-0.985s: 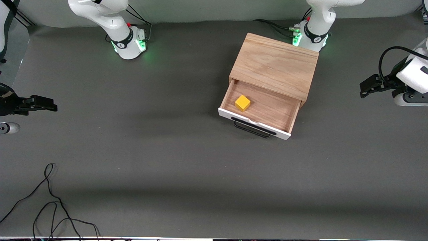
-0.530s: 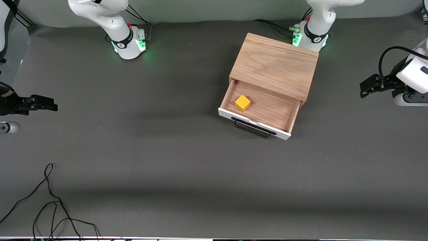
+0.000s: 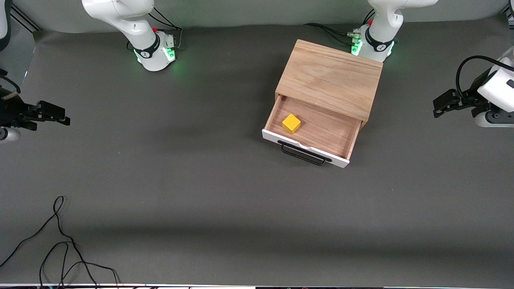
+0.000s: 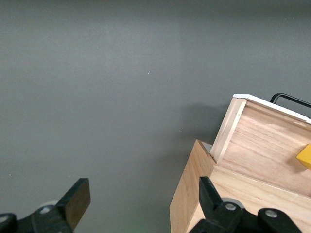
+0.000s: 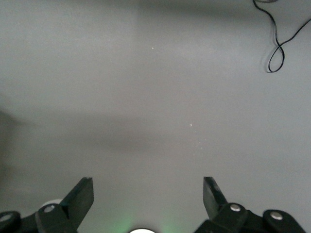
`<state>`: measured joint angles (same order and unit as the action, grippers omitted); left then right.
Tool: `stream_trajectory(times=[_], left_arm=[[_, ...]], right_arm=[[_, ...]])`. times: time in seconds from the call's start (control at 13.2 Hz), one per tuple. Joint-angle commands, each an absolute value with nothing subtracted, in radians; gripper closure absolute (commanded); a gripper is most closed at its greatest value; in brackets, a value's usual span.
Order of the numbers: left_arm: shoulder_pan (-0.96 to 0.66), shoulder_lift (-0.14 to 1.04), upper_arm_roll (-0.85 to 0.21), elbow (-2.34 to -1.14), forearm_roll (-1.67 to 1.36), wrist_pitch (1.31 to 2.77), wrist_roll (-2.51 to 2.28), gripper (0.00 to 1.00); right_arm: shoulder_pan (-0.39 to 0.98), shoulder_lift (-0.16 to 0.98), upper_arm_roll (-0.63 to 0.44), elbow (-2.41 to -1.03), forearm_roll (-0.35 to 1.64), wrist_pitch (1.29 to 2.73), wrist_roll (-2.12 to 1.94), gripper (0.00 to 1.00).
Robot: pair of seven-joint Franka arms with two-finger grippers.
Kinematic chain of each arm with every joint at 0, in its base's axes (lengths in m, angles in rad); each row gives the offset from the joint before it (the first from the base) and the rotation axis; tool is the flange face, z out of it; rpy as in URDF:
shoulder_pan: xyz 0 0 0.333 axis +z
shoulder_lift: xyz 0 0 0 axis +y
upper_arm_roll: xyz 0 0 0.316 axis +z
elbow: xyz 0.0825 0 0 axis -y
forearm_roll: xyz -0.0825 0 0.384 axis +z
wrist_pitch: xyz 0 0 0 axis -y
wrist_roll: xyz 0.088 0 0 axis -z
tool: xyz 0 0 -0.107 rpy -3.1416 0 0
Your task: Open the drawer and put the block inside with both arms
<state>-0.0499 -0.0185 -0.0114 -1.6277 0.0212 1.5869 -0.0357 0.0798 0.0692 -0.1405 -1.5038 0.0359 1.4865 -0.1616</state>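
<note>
The cabinet's top [image 3: 329, 78] hid the inner part of the drawer [image 3: 317, 130]. In the left wrist view the picture's edge cut off all but a corner of the block [image 4: 305, 156], and most of the handle [image 4: 290, 99]. Both arms ran out of the front view

The front view looks steeply down from high above the near edge of the worktop [image 3: 200, 192], facing the two arm bases along its top edge and taking in the whole surface from far off, with the cabinet [image 3: 330, 78] toward the left arm's end. The left wrist view looks down from above and past its own end effector [image 4: 141, 204] at the cabinet's corner [image 4: 194, 204] and the pulled-out drawer [image 4: 262, 141], a patch shared with the front view. The right wrist view looks down over its own end effector [image 5: 148, 199] onto bare worktop [image 5: 146, 97] and a loop of black cable [image 5: 277, 53], which the front view also shows near its lower corner [image 3: 60, 241].
</note>
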Motion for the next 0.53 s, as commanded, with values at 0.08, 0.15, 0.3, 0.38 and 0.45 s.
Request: stream_trajectory(times=[0.08,0.15,0.3,0.38,0.45], left_arm=[[-0.058,-0.023,-0.005,-1.621,0.02,1.572,-0.021,0.0],[-0.06,-0.023,-0.006,-1.621,0.02,1.572,-0.021,0.0],[-0.06,-0.021,-0.005,-1.62,0.02,1.572,-0.021,0.0],[-0.058,-0.02,-0.005,-1.617,0.02,1.572,-0.021,0.0],[-0.057,-0.02,-0.005,-1.617,0.02,1.571,-0.023,0.0]], right_arm=[[0.063,0.009,-0.118,-1.54,0.017,1.535,-0.155,0.0],[0.063,0.009,-0.115,-1.534,0.014,1.536,-0.153,0.0],[0.064,0.009,-0.098,-1.532,-0.02,1.536,-0.15,0.0],[0.064,0.009,-0.098,-1.532,-0.015,1.536,-0.143,0.0],[0.064,0.009,-0.098,-1.532,-0.012,1.536,-0.127,0.0]])
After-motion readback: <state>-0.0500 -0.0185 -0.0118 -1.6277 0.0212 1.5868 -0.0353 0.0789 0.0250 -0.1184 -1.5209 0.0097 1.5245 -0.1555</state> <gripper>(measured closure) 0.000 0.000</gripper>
